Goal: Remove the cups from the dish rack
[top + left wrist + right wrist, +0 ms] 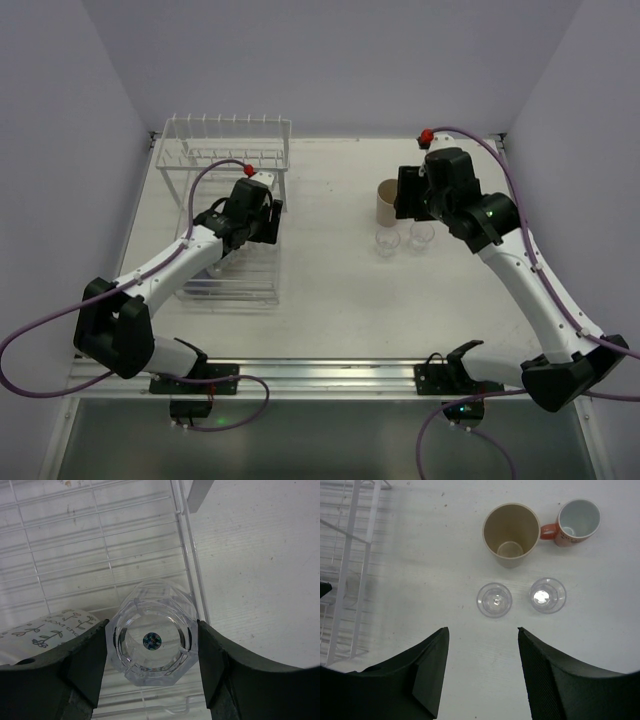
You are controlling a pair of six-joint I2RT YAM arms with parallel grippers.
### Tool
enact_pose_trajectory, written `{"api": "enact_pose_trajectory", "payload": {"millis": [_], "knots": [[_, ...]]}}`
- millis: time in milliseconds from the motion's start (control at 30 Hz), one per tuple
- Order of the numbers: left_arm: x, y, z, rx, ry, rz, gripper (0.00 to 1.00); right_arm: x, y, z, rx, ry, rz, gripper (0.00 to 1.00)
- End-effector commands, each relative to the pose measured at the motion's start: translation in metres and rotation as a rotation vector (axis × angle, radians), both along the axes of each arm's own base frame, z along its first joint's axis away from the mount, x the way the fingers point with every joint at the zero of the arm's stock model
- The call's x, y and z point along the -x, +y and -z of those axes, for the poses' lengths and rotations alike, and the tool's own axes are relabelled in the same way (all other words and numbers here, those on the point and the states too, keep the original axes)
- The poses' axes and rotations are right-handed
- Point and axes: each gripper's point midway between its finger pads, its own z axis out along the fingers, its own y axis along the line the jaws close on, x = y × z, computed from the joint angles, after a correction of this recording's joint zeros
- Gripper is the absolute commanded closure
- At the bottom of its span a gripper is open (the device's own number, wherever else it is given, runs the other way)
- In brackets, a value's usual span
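My left gripper (153, 647) is shut on a small clear octagonal glass (150, 611), one finger on each side, over the lower basket of the white wire dish rack (100, 545). In the top view the left gripper (258, 222) is over the rack's (225, 135) right side. My right gripper (482, 635) is open and empty above the table. Beyond it stand two small clear glasses (494, 600) (548, 595), a tan tumbler (511, 534) and an orange handled mug (575, 522). The top view shows the tumbler (386, 203) and glasses (388, 242) beside the right gripper (407, 195).
A white mug with a flower print (47, 630) lies in the basket just left of my left fingers. The rack's right wire wall (192, 565) runs close beside the held glass. The rack's edge also shows at the left of the right wrist view (350, 570).
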Motion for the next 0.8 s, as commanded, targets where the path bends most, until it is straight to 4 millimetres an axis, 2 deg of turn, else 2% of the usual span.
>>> {"api": "enact_pose_trajectory", "payload": {"millis": [0, 100, 133, 167, 200, 233, 267, 400, 533, 700, 767], "knots": [[-0.003, 0.001, -0.001, 0.015, -0.007, -0.014, 0.41, -0.001, 0.002, -0.008, -0.027, -0.036, -0.005, 0.4], [-0.003, 0.002, -0.003, 0.012, -0.007, -0.02, 0.65, -0.002, 0.005, -0.008, -0.04, -0.037, -0.011, 0.4], [-0.004, 0.002, -0.004, 0.013, -0.009, -0.023, 0.79, -0.001, 0.008, -0.006, -0.048, -0.03, -0.022, 0.4], [-0.003, 0.002, -0.008, 0.019, -0.015, -0.025, 0.87, -0.002, 0.012, -0.005, -0.06, -0.026, -0.031, 0.4], [-0.004, 0.002, -0.011, 0.023, -0.021, -0.028, 1.0, -0.003, 0.014, -0.004, -0.067, -0.021, -0.04, 0.38], [-0.005, 0.001, -0.016, 0.032, -0.032, -0.027, 1.0, -0.004, 0.02, -0.001, -0.084, -0.011, -0.06, 0.15], [-0.004, 0.002, -0.023, 0.039, -0.045, -0.028, 1.0, -0.004, 0.025, 0.0, -0.093, -0.004, -0.076, 0.01], [-0.006, 0.001, -0.06, 0.076, -0.121, -0.029, 1.0, -0.005, 0.042, 0.0, -0.146, 0.012, -0.139, 0.01], [-0.003, 0.002, -0.098, 0.111, -0.191, -0.017, 1.0, -0.005, 0.066, -0.009, -0.257, 0.001, -0.233, 0.01], [0.01, -0.002, -0.153, 0.205, -0.296, 0.017, 1.0, -0.003, 0.085, -0.006, -0.322, 0.052, -0.306, 0.01], [0.018, -0.002, -0.175, 0.256, -0.347, 0.031, 1.0, -0.002, 0.092, -0.016, -0.38, 0.014, -0.329, 0.01]]}}
